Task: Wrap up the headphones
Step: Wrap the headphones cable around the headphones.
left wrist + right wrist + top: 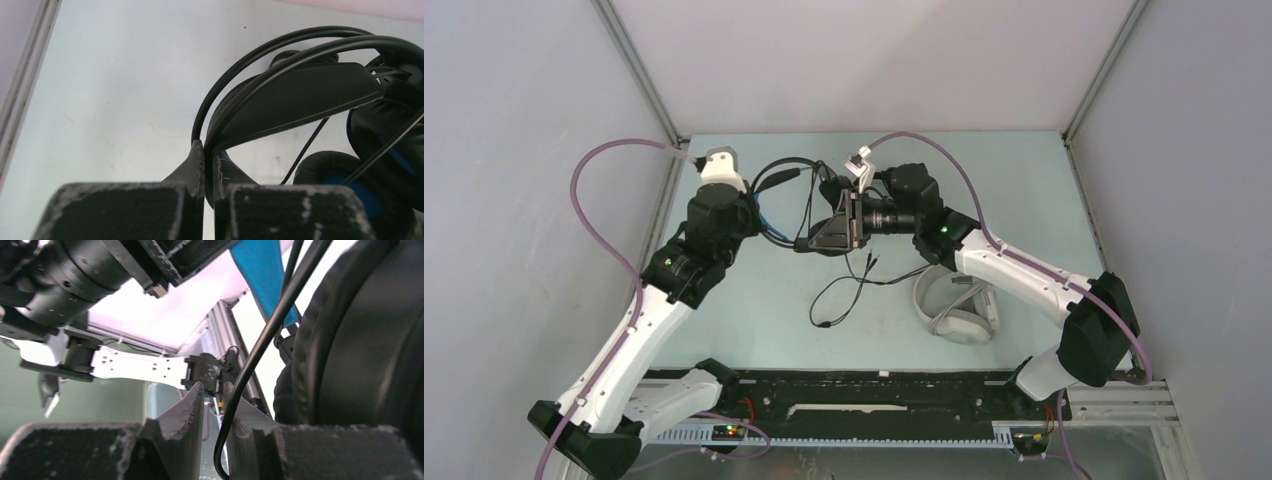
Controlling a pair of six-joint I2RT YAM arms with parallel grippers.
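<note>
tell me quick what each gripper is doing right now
left gripper: closed on the bulky black headphones, at the headband
right gripper: closed, or nearly so, on a black cable that runs between its fingers

Soft, even overhead light fills the top view — sharp throughout, with only faint shadows on the table (1024,190). The left gripper (207,160) is dim and soft-focused against bright, washed-out table. Beyond the right gripper (212,390) the backdrop blows out white — the bulky black headset (360,340) to its right is a blurred, underexposed mass.
</note>
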